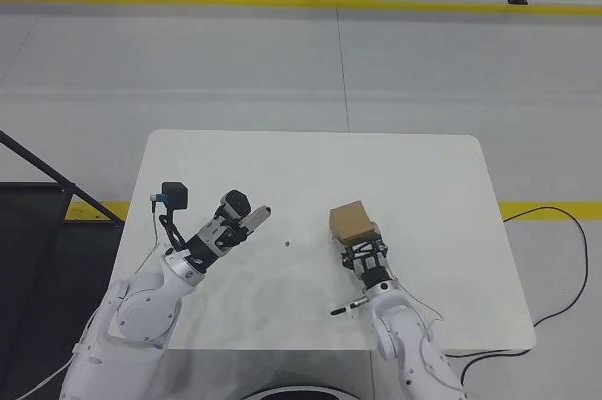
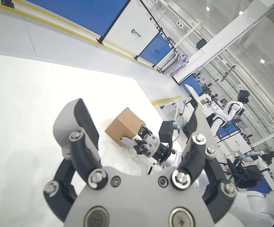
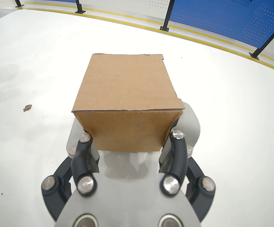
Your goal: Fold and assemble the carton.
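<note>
Right end effector (image 3: 134,128) sits low over the counter (image 1: 411,170), its fingers (image 3: 192,121) pinching the near lower sides of the carton (image 3: 127,83); the carton, folded into a closed box, stands on the counter right of centre; left end effector (image 1: 253,208) is well apart to the left, spread wide, gripping nothing, pointed toward the carton; a small brown scrap (image 3: 27,107) lies between them.

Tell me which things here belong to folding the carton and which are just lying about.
For the job: carton, held by the right gripper; left gripper, open and empty.
Lying about: small brown scrap on the white table.
</note>
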